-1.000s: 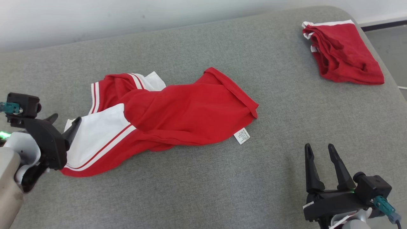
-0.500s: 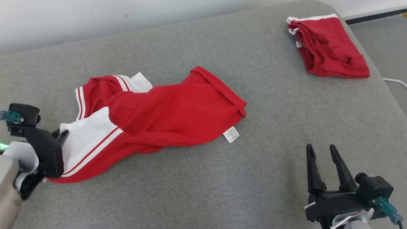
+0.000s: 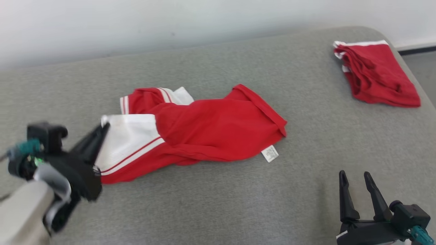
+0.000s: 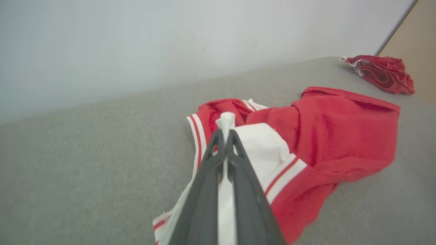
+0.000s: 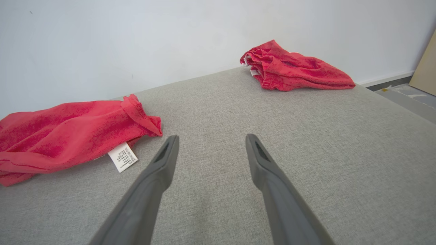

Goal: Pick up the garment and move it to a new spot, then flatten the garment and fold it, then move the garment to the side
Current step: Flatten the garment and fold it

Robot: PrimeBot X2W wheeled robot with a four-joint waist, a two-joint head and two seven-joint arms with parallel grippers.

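A crumpled red garment with white panels and stripes lies across the middle of the grey cushioned surface. Its white care label sticks out at the near right. My left gripper is shut on the white corner at the garment's left end and holds it slightly raised. In the left wrist view the white cloth pokes out between the closed fingers of that gripper. The red body trails off to the right. My right gripper stands open over bare surface at the lower right, apart from the garment.
A second red garment, folded with white trim, lies at the far right corner of the surface; it is also in the right wrist view. A pale wall runs behind. The surface's right edge drops to the floor.
The head camera has shifted and the picture is slightly blurred. My left gripper has swung up and rightward with the white corner, lifting and bunching the garment's left end. The right gripper stays open.
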